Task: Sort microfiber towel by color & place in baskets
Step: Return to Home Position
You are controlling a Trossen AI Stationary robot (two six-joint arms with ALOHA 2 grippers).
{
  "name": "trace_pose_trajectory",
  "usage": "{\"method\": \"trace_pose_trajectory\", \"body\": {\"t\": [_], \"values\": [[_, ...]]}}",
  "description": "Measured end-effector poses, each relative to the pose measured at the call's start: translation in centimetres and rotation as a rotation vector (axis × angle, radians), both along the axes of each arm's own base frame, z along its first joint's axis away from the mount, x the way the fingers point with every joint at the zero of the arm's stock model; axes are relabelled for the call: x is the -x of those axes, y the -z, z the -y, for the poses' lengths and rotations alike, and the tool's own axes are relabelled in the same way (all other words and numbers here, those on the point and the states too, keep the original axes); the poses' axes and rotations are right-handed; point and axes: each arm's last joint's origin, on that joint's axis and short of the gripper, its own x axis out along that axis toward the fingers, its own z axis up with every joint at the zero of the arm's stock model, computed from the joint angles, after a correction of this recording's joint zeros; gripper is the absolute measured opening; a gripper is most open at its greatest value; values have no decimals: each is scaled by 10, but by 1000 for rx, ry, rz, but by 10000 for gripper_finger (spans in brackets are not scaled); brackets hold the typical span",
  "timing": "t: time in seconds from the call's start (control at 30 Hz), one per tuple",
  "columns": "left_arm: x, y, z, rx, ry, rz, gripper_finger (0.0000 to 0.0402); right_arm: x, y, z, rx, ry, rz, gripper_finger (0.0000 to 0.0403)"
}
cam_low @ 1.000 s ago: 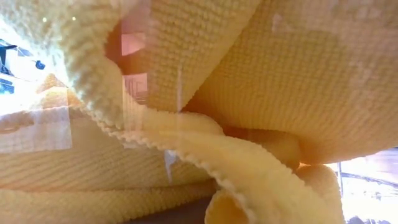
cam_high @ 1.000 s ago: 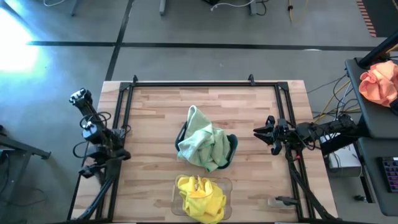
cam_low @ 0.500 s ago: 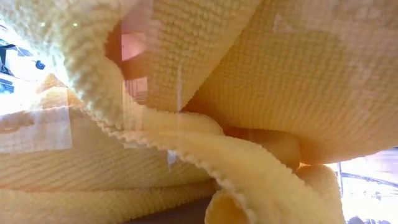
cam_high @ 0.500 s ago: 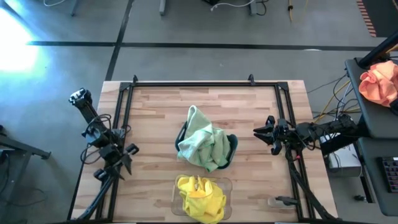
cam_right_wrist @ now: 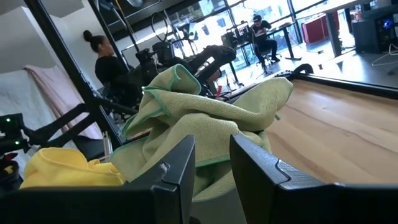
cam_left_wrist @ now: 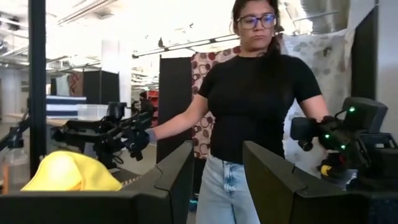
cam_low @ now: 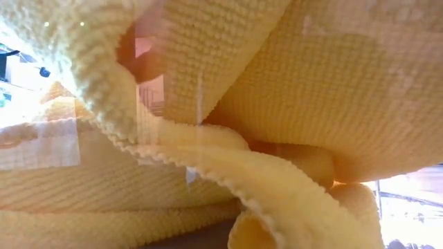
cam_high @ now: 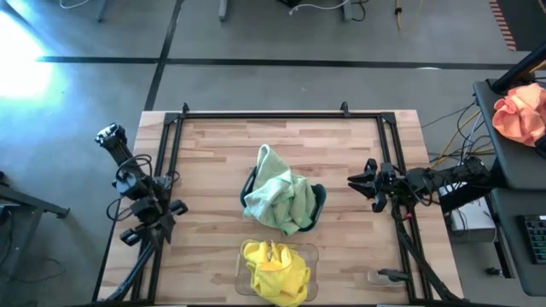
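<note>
Several pale green microfiber towels (cam_high: 277,198) lie heaped in the dark teal basket (cam_high: 319,201) at mid-table and spill over its rim. Bright yellow towels (cam_high: 275,269) fill the clear basket (cam_high: 312,252) at the near edge; they fill the low view (cam_low: 277,104). My left gripper (cam_high: 166,217) stands at the table's left edge, open and empty (cam_left_wrist: 217,180). My right gripper (cam_high: 357,182) stands at the right edge, level and pointing at the green pile (cam_right_wrist: 205,118). Its fingers (cam_right_wrist: 211,168) stand slightly apart with nothing between them.
An orange-pink cloth (cam_high: 520,112) lies on a side stand beyond the table's right edge. A black frame (cam_high: 264,113) runs along the table's edges. A person (cam_left_wrist: 255,93) stands at the table's near side, holding control arms. Bare wood lies between each gripper and the baskets.
My left gripper has turned a little where it stands at the table's left edge. The towels, the baskets and my right gripper have kept still.
</note>
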Motion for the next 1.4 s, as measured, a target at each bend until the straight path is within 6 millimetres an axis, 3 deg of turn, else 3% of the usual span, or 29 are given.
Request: {"method": "trace_pose_trajectory", "body": {"t": [0.4,0.8,1.4], "values": [[-21,4,-20,-61,-239,-1,123,0,0,0,-18,-1,1,93],[-41,8,-69,-95,-653,-48,123,0,0,0,-17,-1,1,93],[-30,15,-136,-78,-1152,-170,123,-1,1,0,-12,-1,-17,93]]}}
